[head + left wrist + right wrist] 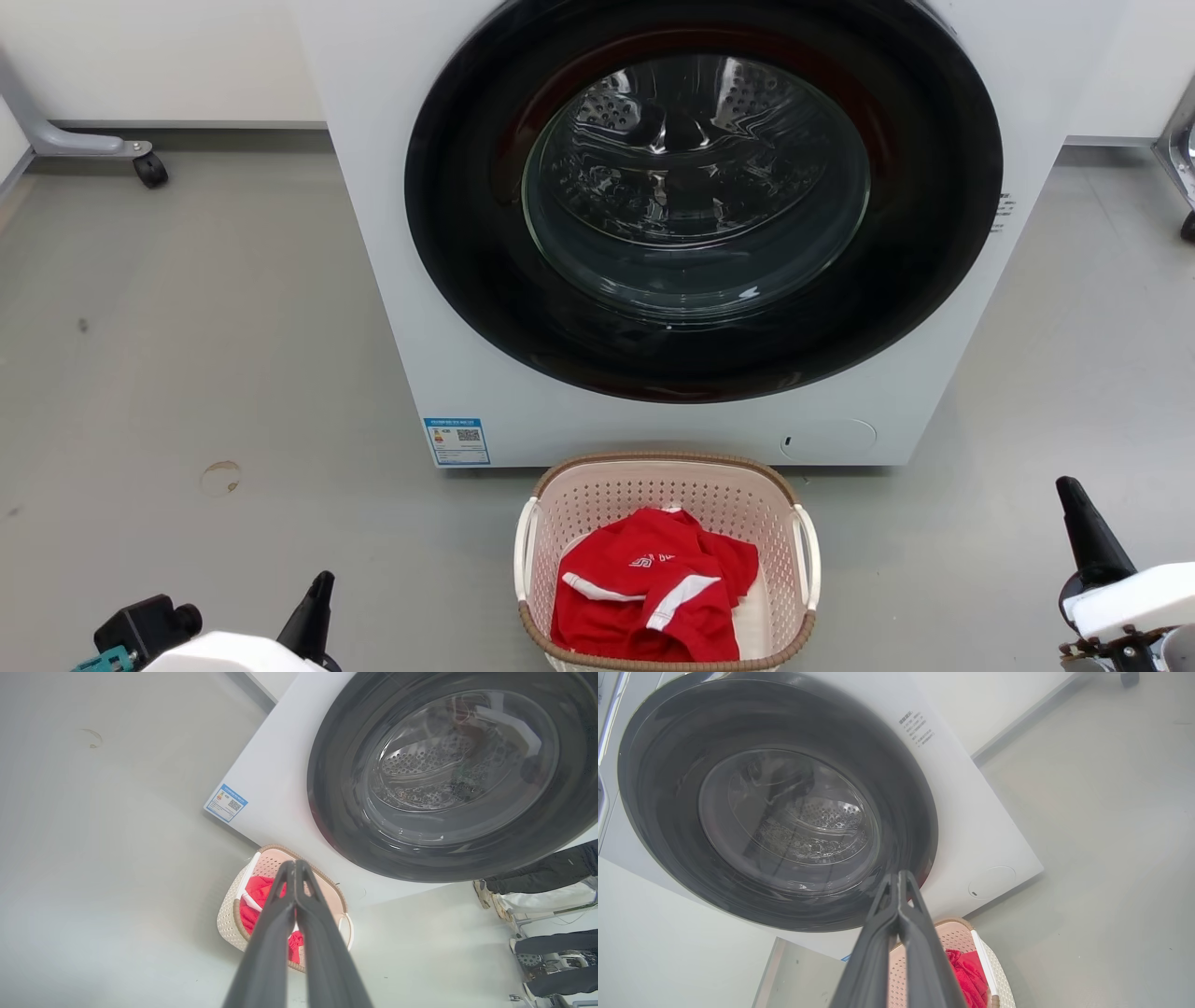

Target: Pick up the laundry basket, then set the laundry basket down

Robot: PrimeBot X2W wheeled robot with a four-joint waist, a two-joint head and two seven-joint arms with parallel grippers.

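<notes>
The laundry basket (653,492) sits on the floor (187,373) at the bottom centre of the head view, just in front of the washing machine (373,187), with a red garment (653,583) inside. My left hand (320,586), lower left, and my right hand (1070,489), lower right, are both pinched closed and empty, each well apart from the basket.

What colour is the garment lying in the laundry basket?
The garment is red with white trim; head view.
</notes>
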